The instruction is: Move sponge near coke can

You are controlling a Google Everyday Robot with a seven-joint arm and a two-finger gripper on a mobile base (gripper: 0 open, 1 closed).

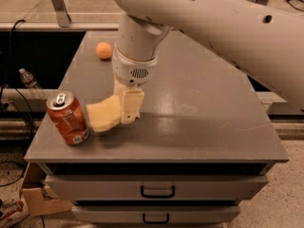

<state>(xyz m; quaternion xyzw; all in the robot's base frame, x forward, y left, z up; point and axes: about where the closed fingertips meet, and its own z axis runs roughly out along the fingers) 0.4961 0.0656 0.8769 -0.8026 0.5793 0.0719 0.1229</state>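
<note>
The gripper [129,114] hung low over the front left part of the grey table [204,127], its cream fingers [132,102] opening at the right end of the sponge [104,115]. The sponge was a pale yellow slab of soft foam, flat, with a curved, wavy outline. Its long axis ran roughly left to right, and the left end pointed toward the coke can [68,118]. It sat just beside the can, though I could not tell whether the two touched, nor whether the sponge's lower edge rested on the tabletop.

The can stood upright near the front left corner, red-orange metal with a silver top, a pull tab and a small white patch near its base. The tabletop was smooth and matte, with a dull sheen in the middle. A small orange ball [104,50] lay well apart, toward the back left. The arm's wrist [136,46] was a thick, smooth white cylinder rising from the gripper.
</note>
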